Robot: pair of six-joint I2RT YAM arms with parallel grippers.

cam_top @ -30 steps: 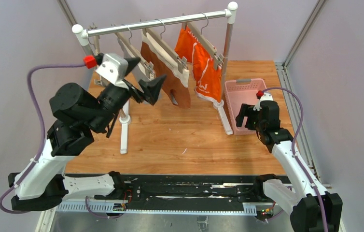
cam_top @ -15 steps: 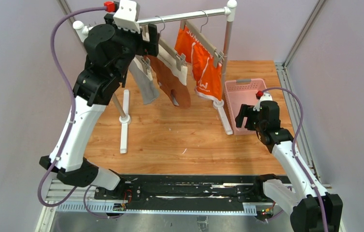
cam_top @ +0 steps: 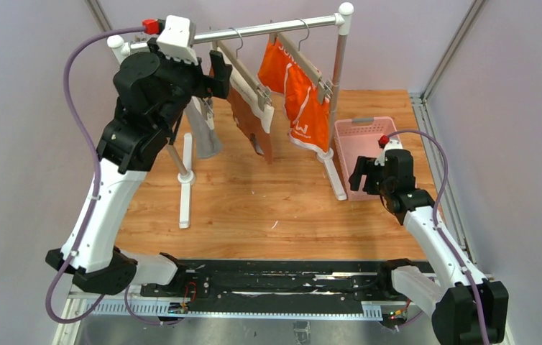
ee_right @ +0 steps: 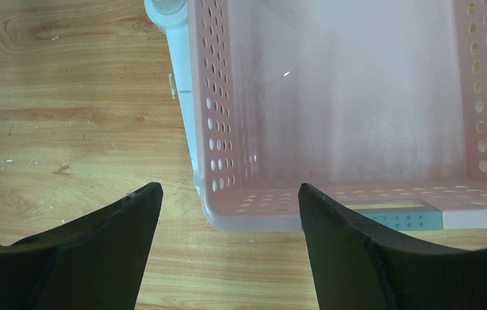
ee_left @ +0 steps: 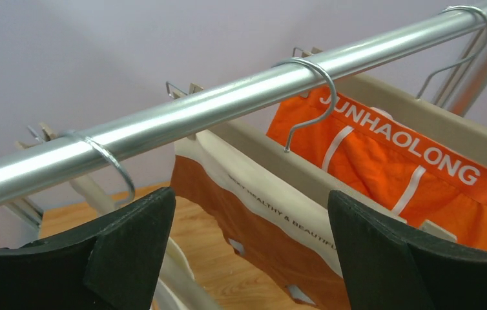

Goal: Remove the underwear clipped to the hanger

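A pink basket (cam_top: 361, 144) sits on the wooden counter (cam_top: 268, 201) at three o'clock, just beside the white foot of a clothes rack (cam_top: 254, 31) spanning twelve o'clock.

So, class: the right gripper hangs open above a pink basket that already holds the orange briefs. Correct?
No. The right wrist view shows the pink basket holds nothing; the orange briefs hang on their hanger. The right gripper does hang open above it.

Top view looking down from behind, far. Left wrist looking across and slightly down, close over the rail (ee_left: 228, 102) (both catching the orange briefs (ee_left: 389, 171)). Right wrist looking down, close over the basket (ee_right: 212, 129).
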